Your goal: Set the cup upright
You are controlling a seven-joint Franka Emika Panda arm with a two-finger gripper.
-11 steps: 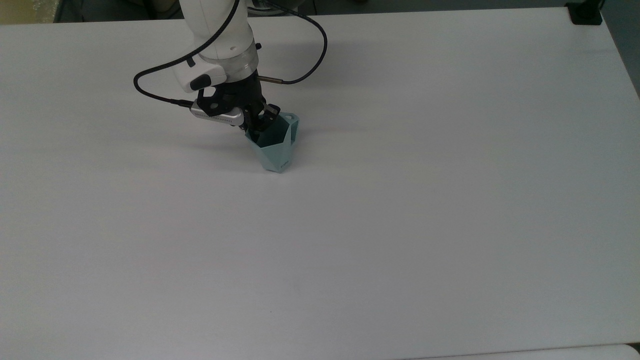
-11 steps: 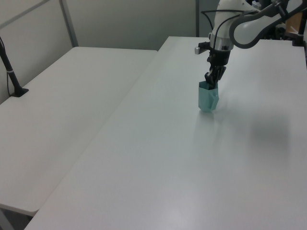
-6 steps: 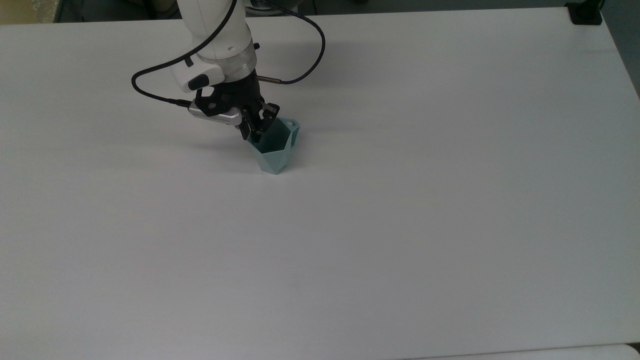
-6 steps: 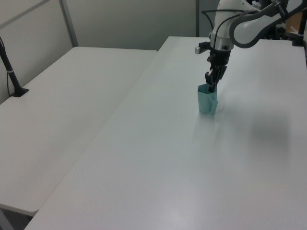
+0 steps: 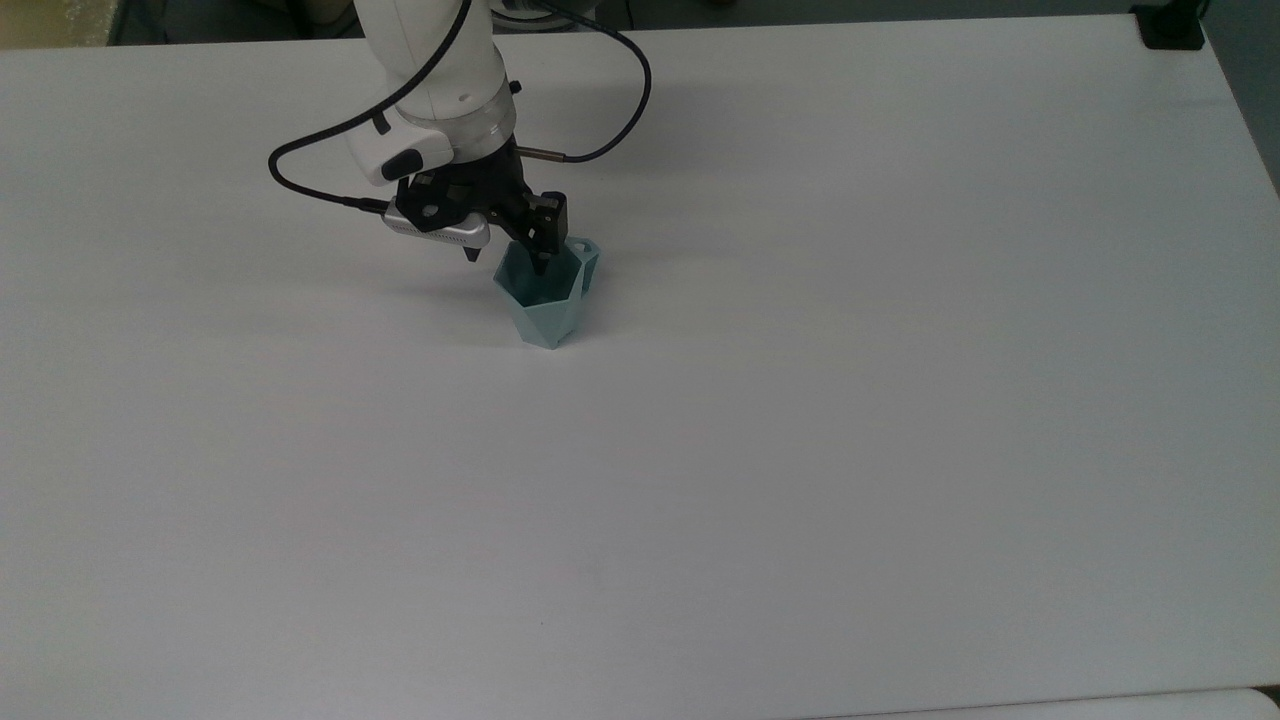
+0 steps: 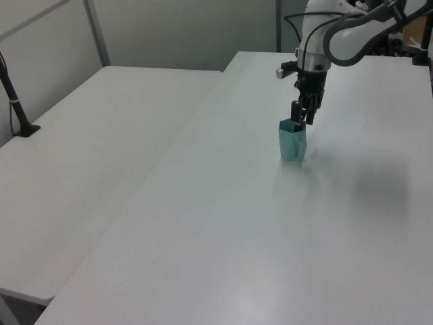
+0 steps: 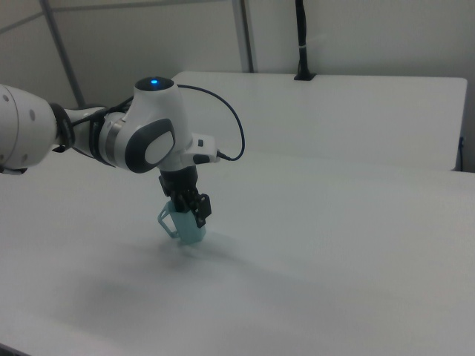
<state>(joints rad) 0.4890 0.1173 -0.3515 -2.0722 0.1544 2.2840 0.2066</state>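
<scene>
The small pale teal-blue faceted plastic cup (image 5: pixel 545 300) stands on its narrow base on the white counter (image 5: pixel 800 400), mouth up, toward the far side in the top view and left of centre in the top view. It appears upright or very nearly so. Its small loop handle (image 5: pixel 583 246) sits at the rim on the top view's far right of the cup. The black two-finger tool (image 5: pixel 505 258) on the white arm hangs over the mouth with its fingers spread, one finger (image 5: pixel 541 262) reaching into the opening and the other outside the wall on the top view's left; it grips nothing. Handling judgement: the cup is likely light, rigid and smooth, and with its narrow base a sideways nudge could tip it. The rim wall between the fingers is the practical hold; flat facets should seat the pads better than the edges. The task looks essentially complete.
</scene>
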